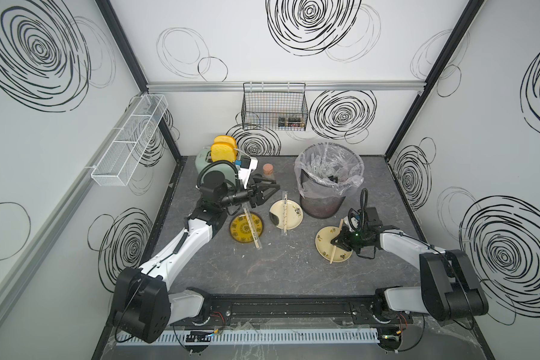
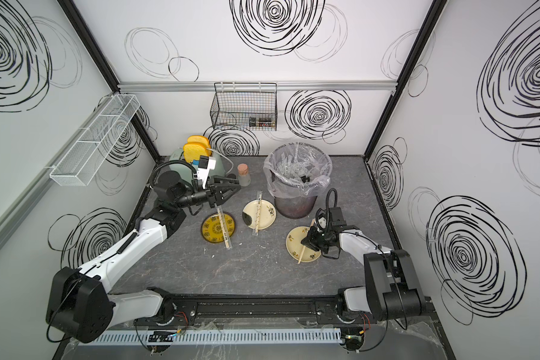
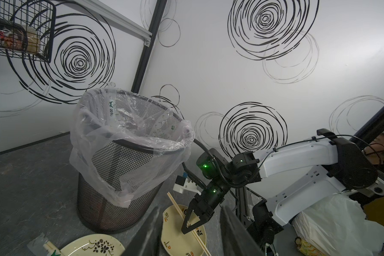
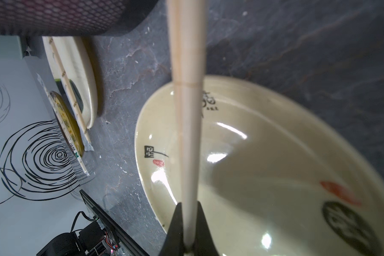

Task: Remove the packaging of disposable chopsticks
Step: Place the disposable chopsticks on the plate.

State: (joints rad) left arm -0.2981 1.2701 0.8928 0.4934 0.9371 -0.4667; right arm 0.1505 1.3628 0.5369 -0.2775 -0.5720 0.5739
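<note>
The right gripper (image 4: 189, 207) is clamped on bare chopsticks (image 4: 186, 88) over the right plate (image 4: 275, 155). The left gripper (image 1: 267, 193) hangs half open and empty, just left of centre. One sleeved pair (image 1: 252, 229) lies across the yellow plate (image 1: 239, 230), another sleeved pair (image 1: 284, 215) across the middle plate (image 1: 295, 218). Loose sleeves (image 1: 325, 168) sit in the bin (image 1: 321, 207), just right of centre.
</note>
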